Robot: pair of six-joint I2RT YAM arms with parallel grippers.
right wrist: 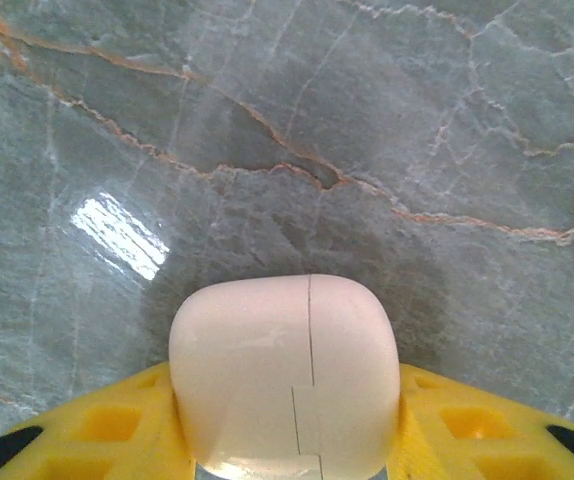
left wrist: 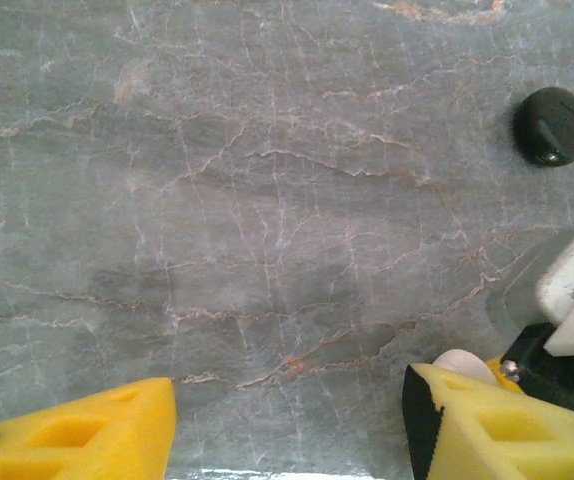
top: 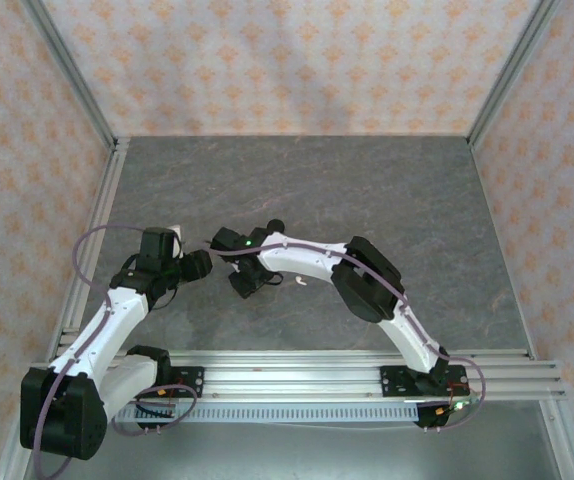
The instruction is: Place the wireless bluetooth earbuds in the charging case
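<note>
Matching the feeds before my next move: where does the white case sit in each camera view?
Right wrist: white case, bottom centre, between the yellow fingers.
Left wrist: a pale rounded bit near the bottom right, probably the case.
Top external: hidden beneath the right gripper, left of centre.
Shared landmark: the grey veined table, in all three.

The grey marbled tabletop (top: 297, 180) was bounded by patterned walls (top: 287, 60) on three sides; aluminium rails (top: 297, 365) ran along its near edge.
</note>
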